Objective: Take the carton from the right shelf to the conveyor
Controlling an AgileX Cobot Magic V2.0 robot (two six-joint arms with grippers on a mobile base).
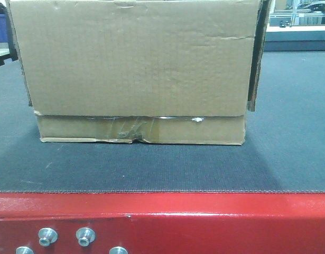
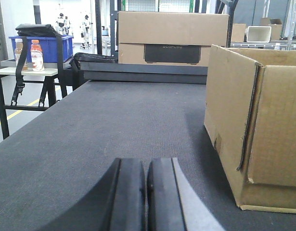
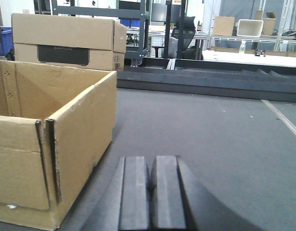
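The plain brown carton stands on the dark grey belt of the conveyor, its taped lower band facing the front view above the red frame edge. My left gripper is shut and empty, low over the belt, with the carton apart from it on its right. On the other side my right gripper is shut with nothing between its fingers, and the open-topped carton sits just to its left. The right shelf is out of view.
A second cardboard box with a black label panel stands past the belt's far end. To the left are a small table with a blue bin and bottles. Shelving, bins and boxes fill the background.
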